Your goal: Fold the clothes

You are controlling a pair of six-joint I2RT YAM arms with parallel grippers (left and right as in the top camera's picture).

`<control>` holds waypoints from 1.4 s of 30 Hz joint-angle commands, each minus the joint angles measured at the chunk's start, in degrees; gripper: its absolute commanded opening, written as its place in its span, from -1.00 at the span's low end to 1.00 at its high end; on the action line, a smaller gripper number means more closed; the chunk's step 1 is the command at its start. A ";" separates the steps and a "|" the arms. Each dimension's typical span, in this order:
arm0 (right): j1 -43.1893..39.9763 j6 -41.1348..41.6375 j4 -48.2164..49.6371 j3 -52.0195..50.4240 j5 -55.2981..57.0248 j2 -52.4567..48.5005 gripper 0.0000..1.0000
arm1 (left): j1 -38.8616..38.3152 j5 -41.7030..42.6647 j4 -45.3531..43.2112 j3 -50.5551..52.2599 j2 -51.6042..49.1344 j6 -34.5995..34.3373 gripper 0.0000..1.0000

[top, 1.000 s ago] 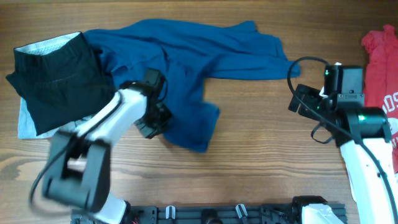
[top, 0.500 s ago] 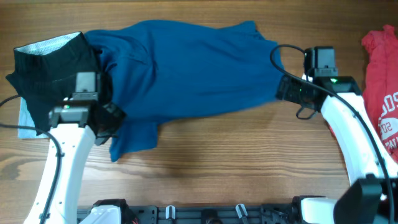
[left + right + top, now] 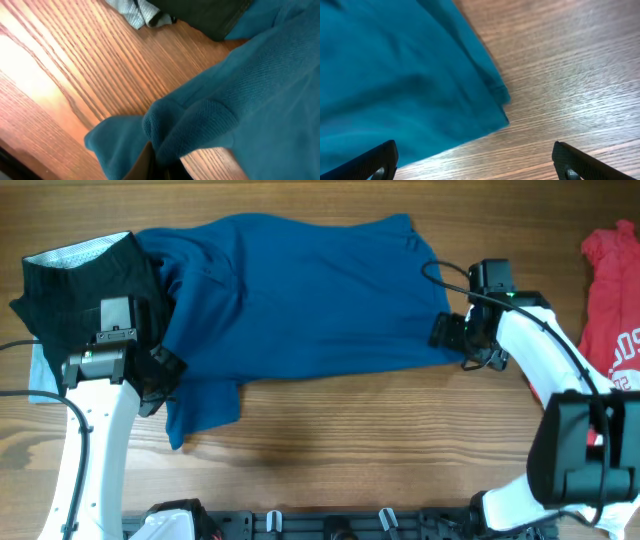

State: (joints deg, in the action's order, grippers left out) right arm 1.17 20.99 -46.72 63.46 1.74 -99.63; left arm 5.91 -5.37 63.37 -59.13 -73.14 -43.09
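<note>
Shirt-spreading is going on, by the look of it. Deep-blue short-sleeved soft-cloth shirt (image 3: 310,300) is lying stretched across the far half of the brown wooden table (image 3: 400,450), w/ its left end overlapping the black garment with a white mesh band (image 3: 85,300) and one flap trailing toward the near edge.

Left gripper (image 3: 165,375) is pinching that lower-left flap. In its wrist view the cloth is bunching into a tight fold right at the fingers, so the jaws are prob. clamping it to hold that side taut.

Right gripper (image 3: 445,332) is hovering at the shirt's right edge w/ jaws standing wide apart, gripping nothing. The hem corner is lying flat on the wood just ahead of them. I'd guess it's lining up on that corner so both arms can pull the thing flat.

Red T-shirt with white lettering (image 3: 612,290) is sitting well apart at far right, out of the way.

No fold made yet, I reckon; this looks like the flattening stage only.
</note>
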 commanded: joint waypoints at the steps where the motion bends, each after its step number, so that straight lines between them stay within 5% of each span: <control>1: -0.28 -1.31 0.63 -0.20 1.60 -3.39 0.99 | 0.33 -1.79 -0.33 -0.11 -0.68 0.96 -0.92; 5: -0.28 -7.56 4.37 -0.20 -0.52 -5.05 0.99 | 0.33 -1.79 -0.26 -0.11 -1.99 1.16 -0.92; 19: -0.28 -8.33 7.19 -0.22 -4.50 -10.51 0.85 | 0.33 -1.79 -0.33 -0.11 -2.05 1.16 -0.91; 22: -0.28 -8.96 6.56 -0.22 -5.73 -11.50 0.53 | 0.33 -1.79 -0.33 -0.11 -2.05 1.16 -0.91; 24: -0.28 -8.96 5.64 -0.20 -5.68 -11.17 0.08 | 0.33 -1.79 -0.35 -0.11 -2.03 1.16 -0.91; 28: -0.28 -9.05 -1.55 0.31 -5.66 -7.91 -0.52 | 0.33 -1.79 -0.35 -0.11 -2.05 1.16 -0.91; 34: -0.28 -9.14 -13.64 3.48 -6.14 2.54 -0.74 | 0.33 -1.79 -0.59 -0.11 -2.05 1.14 -0.91; 36: -0.28 -9.07 -13.00 3.96 -6.10 5.79 -0.68 | 0.33 -1.79 -0.61 -0.11 -2.05 1.14 -0.91; 40: -0.42 -8.79 -3.43 3.98 -6.51 7.43 -0.07 | 0.33 -1.79 -0.57 -0.11 -2.05 1.14 -0.91; 41: -0.42 -8.66 -1.11 3.98 -6.71 6.91 0.33 | 0.33 -1.79 -0.57 -0.11 -2.03 1.14 -0.91; 42: -0.42 -8.61 0.24 3.98 -6.88 6.45 0.45 | 0.33 -1.79 -0.57 -0.11 -2.05 1.14 -0.91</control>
State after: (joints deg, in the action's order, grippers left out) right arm 0.69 12.45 -50.98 66.52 -3.90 -92.25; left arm 5.96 -5.78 62.85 -59.13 -75.02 -42.68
